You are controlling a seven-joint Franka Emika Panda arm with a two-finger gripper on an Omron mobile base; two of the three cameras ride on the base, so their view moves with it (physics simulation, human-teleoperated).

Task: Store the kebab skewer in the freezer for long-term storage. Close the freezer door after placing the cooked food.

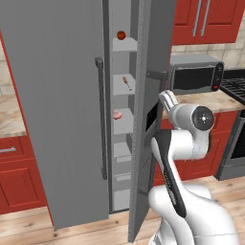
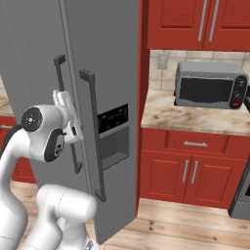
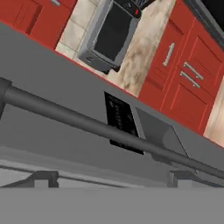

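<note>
The kebab skewer (image 1: 128, 81) lies on a middle shelf of the freezer (image 1: 123, 127), below a round red fruit (image 1: 121, 35) and above a flat pink piece (image 1: 117, 115). The freezer door (image 1: 143, 143) (image 2: 114, 73) stands partly open, almost edge-on in the left base view. Its dispenser recess (image 2: 114, 134) (image 3: 124, 122) and long bar handle (image 2: 93, 136) (image 3: 109, 131) face the arm. My gripper (image 1: 165, 99) (image 2: 65, 100) (image 3: 113, 179) is open at the door's outer face, beside the handle, with nothing between its fingers (image 3: 43, 177).
The plain grey fridge door (image 1: 57, 110) is closed at the left. A microwave (image 1: 196, 74) (image 2: 210, 85) sits on the counter (image 2: 195, 117) right of the fridge, and a stove (image 1: 234, 86) stands further right. Red cabinets (image 2: 190, 166) run below.
</note>
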